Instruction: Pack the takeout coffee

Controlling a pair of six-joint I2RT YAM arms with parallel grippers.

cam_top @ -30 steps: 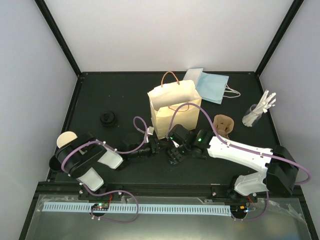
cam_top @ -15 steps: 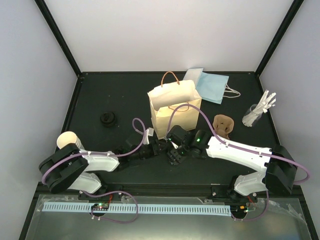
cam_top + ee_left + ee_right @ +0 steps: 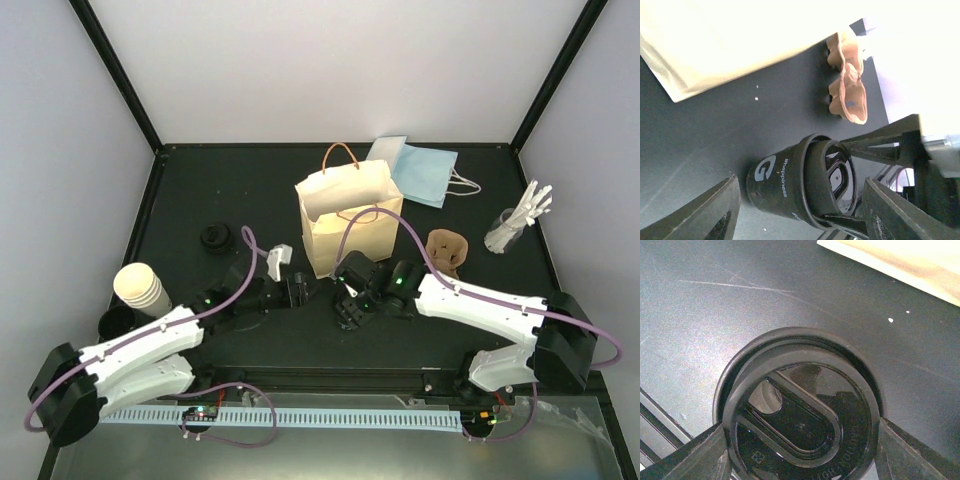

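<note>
Nearest the arm bases, the left gripper (image 3: 800, 186) stands open. Its fingers (image 3: 715, 210) have backed off to the left of the takeout coffee (image 3: 785, 182) and grip nothing. If this arm moves back in at an angle, one finger could clip the cup wall and shove it.

The coffee sits mid-table just in front of the paper bag (image 3: 325, 232). It reads as a dark cup under a black lid (image 3: 800, 405). The right gripper (image 3: 801, 436) comes down from above and is clamped across the lid's rim, one finger on each side. That hold is the main risk, because the pinch is on the lid and not on the cup body. A quick lift or swing could pop the lid off and let the cup drop and spill. From these views I cannot tell whether the base rests on the table (image 3: 200, 190) or is just clear of it.

Farther back, the bag stands upright with its mouth open, well above the cup. A lift that is too low would drive the cup into the front wall, folding or tipping the light bag. The right arm's purple cable (image 3: 375, 209) arcs across the bag's front and could drag the rim as the arm rises.
</note>
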